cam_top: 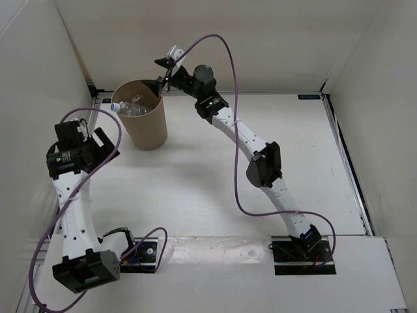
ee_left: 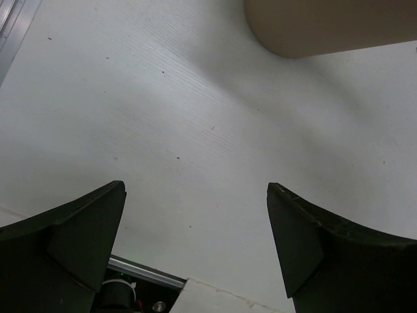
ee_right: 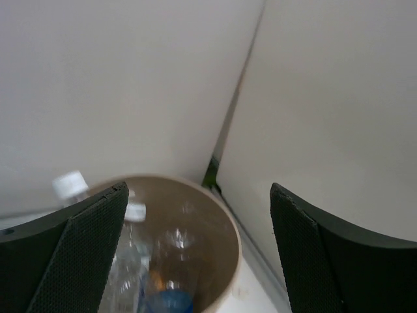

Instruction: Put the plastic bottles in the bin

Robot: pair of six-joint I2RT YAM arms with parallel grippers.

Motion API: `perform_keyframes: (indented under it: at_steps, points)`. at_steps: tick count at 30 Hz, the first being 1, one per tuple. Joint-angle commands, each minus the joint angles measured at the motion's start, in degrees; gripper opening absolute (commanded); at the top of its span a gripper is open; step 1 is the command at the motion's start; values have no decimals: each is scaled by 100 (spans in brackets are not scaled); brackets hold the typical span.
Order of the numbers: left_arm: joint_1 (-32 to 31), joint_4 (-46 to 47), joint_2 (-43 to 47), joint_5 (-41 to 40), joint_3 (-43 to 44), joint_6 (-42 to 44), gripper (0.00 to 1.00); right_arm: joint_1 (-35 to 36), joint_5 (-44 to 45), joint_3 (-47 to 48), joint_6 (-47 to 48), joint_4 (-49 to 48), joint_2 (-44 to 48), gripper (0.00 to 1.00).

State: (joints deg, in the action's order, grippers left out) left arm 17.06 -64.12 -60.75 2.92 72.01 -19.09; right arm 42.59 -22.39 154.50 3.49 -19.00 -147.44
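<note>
The tan bin stands at the back left of the table. Clear plastic bottles lie inside it, one white cap poking over the left rim. In the right wrist view the bin is below, with clear bottles, a blue part and a bit of orange inside. My right gripper is open and empty, held above the bin's back rim. My left gripper is open and empty, left of the bin above bare table; the bin's base shows in its view.
White walls close in the table at the back and both sides. The corner seam is right behind the bin. A metal rail and the left arm's base lie at the near edge.
</note>
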Motion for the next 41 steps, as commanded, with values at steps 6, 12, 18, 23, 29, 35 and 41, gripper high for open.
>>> perform_keyframes:
  at_steps: [6, 12, 18, 23, 29, 35, 41]
  points:
    - [43, 804, 537, -90, -406, 388, 100, -689, -235, -992, 257, 2574, 1777, 90]
    - [26, 1419, 968, 675, -941, 899, 100, -1524, -1354, -1413, 126, 5805, 2499, 90]
    - [34, 1595, 1424, 684, -1486, 775, 100, -2035, -508, -1728, 320, 9042, 2913, 90]
    - [17, 1938, 1838, 728, -1927, 767, 100, -2701, 138, -3116, 416, 9978, 3791, 90]
    - [-18, 2500, 2374, 509, -2830, 416, 100, -3731, 410, -5041, 346, 9714, 5477, 90]
    - [-10, 2852, 2621, -56, -3158, -402, 100, -4206, 877, -6413, 328, 9302, 6785, 90]
    - [-229, 2843, 2183, 16, -2781, -464, 100, -4189, 1096, -7818, -189, 8388, 7799, 90]
